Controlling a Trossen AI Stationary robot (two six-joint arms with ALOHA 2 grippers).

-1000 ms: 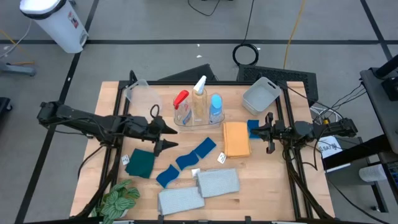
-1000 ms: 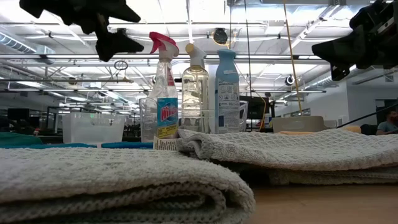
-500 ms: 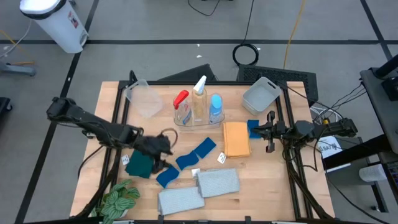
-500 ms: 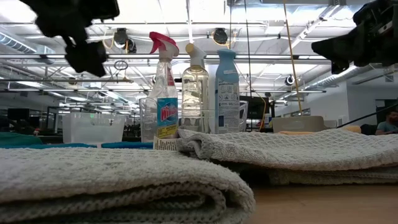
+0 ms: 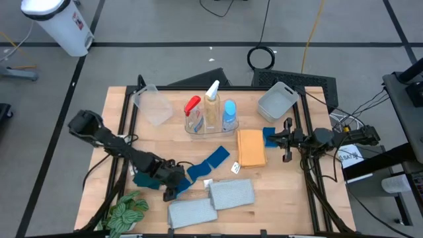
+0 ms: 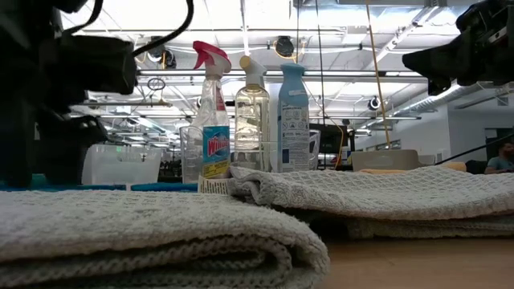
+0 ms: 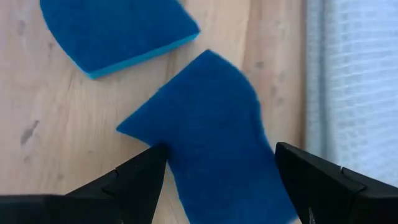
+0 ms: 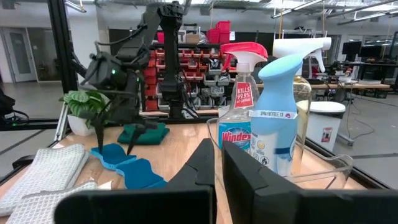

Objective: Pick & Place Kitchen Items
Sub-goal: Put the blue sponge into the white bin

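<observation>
Wooden desk [image 5: 119,139] fills centre of high view. Two grey towels [image 5: 231,194] lie at 6 o'clock, touching. Orange cloth [image 5: 251,147] at 3; clear tub w/ three bottles [image 5: 211,109] at 12. Blue sponges [image 5: 210,160] just below centre. Left pincer [image 5: 173,186], at 7, is spread wide, fingers either side of the nearest blue sponge [image 7: 211,143]. Right pincer [image 5: 287,140], at 3, is closed on nothing, well apart.

The left gripper [image 5: 176,188] hangs low with its jaws spread — a blue sponge [image 5: 178,187] lies between them, a teal cloth [image 5: 147,177] just behind, a grey towel [image 5: 192,213] beside.
</observation>
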